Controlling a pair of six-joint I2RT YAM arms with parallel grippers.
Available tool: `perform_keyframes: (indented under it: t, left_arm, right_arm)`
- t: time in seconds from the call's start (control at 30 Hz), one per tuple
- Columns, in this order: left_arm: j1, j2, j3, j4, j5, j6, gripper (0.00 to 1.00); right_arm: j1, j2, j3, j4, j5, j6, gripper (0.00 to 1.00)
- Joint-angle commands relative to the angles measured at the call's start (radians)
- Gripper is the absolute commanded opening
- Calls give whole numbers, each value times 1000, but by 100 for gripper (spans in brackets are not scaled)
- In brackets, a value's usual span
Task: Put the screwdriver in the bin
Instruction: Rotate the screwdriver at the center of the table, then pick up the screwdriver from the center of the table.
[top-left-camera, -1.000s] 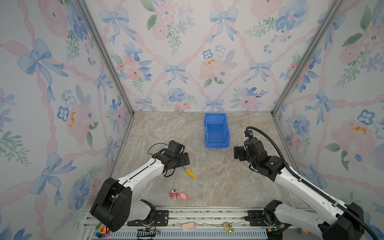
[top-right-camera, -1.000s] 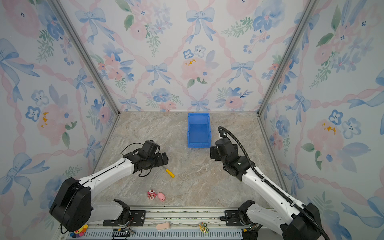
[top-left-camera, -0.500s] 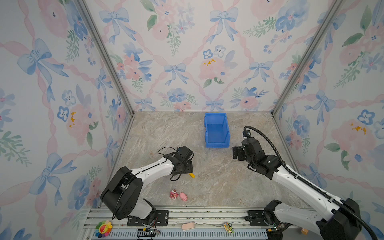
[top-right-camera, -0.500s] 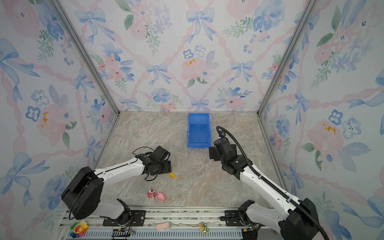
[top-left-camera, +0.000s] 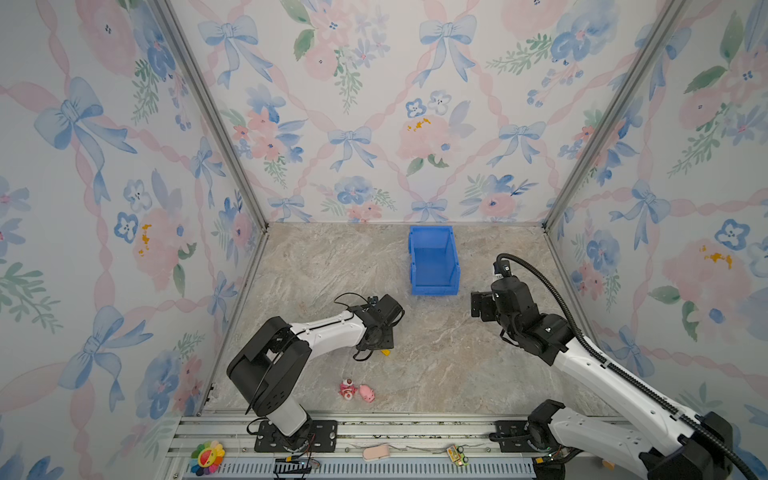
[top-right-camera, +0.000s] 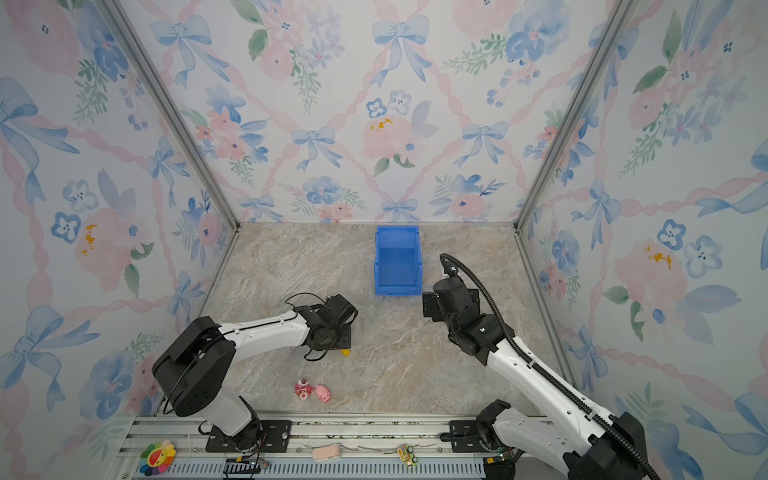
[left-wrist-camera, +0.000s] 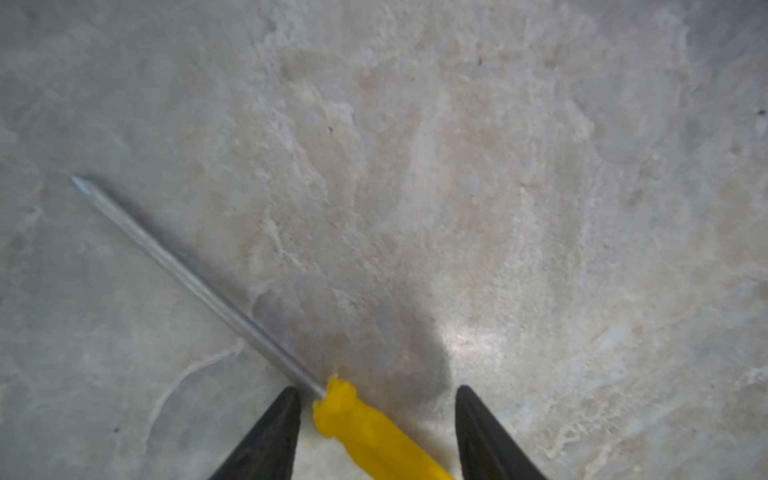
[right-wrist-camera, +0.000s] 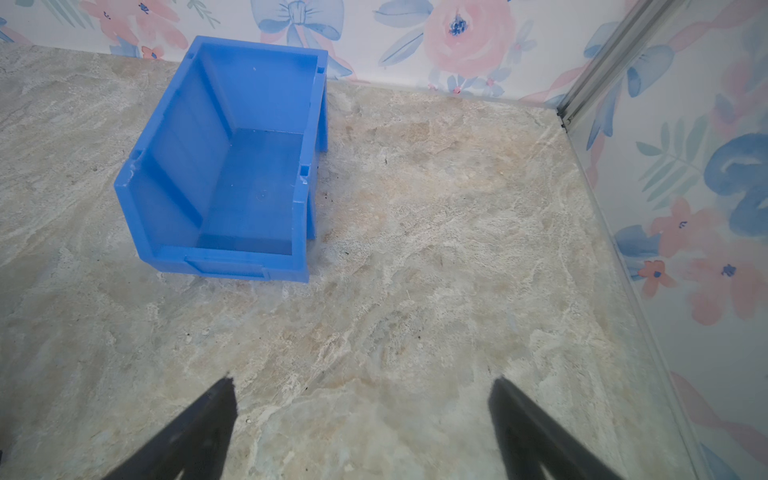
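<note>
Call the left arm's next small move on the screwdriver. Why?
Probably close the left gripper on the yellow handle before any lift. In the left wrist view the screwdriver lies flat on the table, its handle between jaws that stand apart, so it does not look clamped yet. The bin stands empty farther back.
</note>
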Motion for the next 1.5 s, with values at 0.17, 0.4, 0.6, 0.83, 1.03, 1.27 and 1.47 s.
perform_keyframes:
  t: [0.17,0.4,0.6,0.83,1.03,1.27,1.47]
  left_arm:
    - [-45,56,15,-77,-54,-2,45]
    - [-63,50,17,-133,-109,23,31]
    - [-64,5,-31,-132,-102,8,53]
    - [-85,-25,-81,-133,-85,-16,38]
    - [-90,-31,-87,-133,-90,-21,21]
    - [-87,-44,-42,-132,-95,0,0]
    - [-79,-112,32,-124,-118,49,0]
  right_arm:
    - [9,-33,-26,-37,30,-2,97]
    - [6,-29,-40,-19,37,9,97]
    - [6,-19,-39,1,37,10,97]
    - [6,3,-32,12,37,5,97]
    - [7,17,-19,21,35,4,97]
    - [11,0,-8,8,34,-3,97]
    - [13,-51,-27,-22,31,38,97]
